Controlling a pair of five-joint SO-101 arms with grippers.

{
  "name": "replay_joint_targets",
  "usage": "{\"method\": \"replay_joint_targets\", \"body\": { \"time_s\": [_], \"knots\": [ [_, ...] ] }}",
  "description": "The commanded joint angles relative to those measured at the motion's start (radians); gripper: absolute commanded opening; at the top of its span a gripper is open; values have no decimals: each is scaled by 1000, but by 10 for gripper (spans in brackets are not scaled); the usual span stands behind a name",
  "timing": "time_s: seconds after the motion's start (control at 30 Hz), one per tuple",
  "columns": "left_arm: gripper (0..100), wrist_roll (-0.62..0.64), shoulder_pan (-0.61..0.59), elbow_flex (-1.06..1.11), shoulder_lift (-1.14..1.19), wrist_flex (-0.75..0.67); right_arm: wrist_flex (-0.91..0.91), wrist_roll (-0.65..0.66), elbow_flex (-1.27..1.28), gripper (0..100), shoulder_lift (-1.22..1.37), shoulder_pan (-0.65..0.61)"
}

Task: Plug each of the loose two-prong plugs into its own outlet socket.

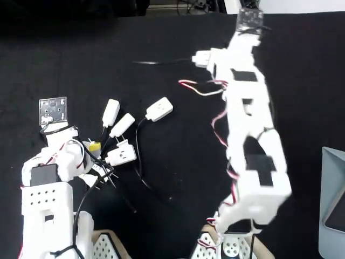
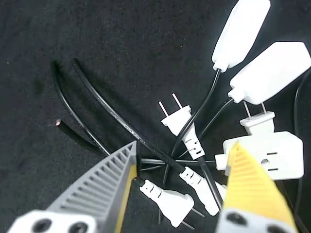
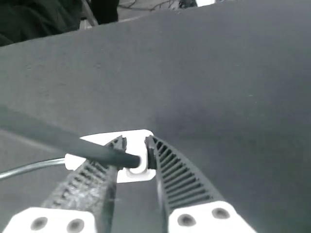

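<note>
Several white outlet sockets on black cords lie at the left of the black table: one (image 1: pixel 110 112), a second (image 1: pixel 123 124), a third (image 1: pixel 159 109) and a wider block (image 1: pixel 121 155). My left gripper (image 1: pixel 97 156) hovers open just above a tangle of cords. In the left wrist view, between its grey and yellow fingers (image 2: pixel 248 184), lie loose two-prong plugs: one (image 2: pixel 175 116) with prongs up and another (image 2: pixel 167 199). A further plug (image 2: pixel 257 120) has its prongs at the second socket (image 2: pixel 272 70). My right gripper (image 1: pixel 200 58) is far back, shut on a white plug (image 3: pixel 131 171) whose black cord (image 3: pixel 48 136) trails off.
A grey container (image 1: pixel 334 199) stands at the right edge of the table. The right arm stretches along the table's right half, its red and white wires (image 1: pixel 197 89) hanging beside it. Black cords (image 1: pixel 143 178) lie by the sockets.
</note>
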Motion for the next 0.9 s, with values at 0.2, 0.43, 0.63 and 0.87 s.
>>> {"method": "replay_joint_targets", "body": {
  "time_s": [0.2,0.43,0.63,0.87],
  "knots": [
    [288,0,-10,-7,-14,-23,150,-51,-334,188,165,-57],
    [288,-2,-38,-19,-14,-23,440,-21,-380,188,28,-127],
    [290,-3,-133,-87,-14,-17,641,28,-266,188,-114,-204],
    [293,-66,-222,-94,-14,-15,658,29,42,188,-334,-308]
  ]
}}
